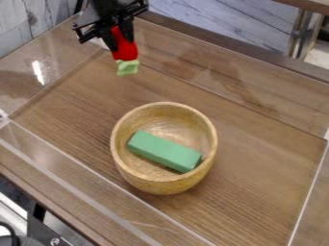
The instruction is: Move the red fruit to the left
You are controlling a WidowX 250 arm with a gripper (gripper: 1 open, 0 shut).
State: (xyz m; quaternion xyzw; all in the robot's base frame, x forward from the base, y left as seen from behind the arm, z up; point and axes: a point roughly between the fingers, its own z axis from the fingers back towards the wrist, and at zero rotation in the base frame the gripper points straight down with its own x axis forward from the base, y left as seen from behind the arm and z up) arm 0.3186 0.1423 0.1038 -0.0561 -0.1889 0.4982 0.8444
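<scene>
The red fruit [123,48], a small glossy strawberry toy with a pale green cap pointing down, hangs above the wooden table at the upper left. My black gripper [115,35] reaches in from the top edge and is shut on the fruit's upper red part. The fruit is clear of the table surface, well up and left of the wooden bowl.
A round wooden bowl [190,120] sits in the middle of the table with a green rectangular block [164,152] lying inside it. Transparent walls [52,62] enclose the table on the left, front and right.
</scene>
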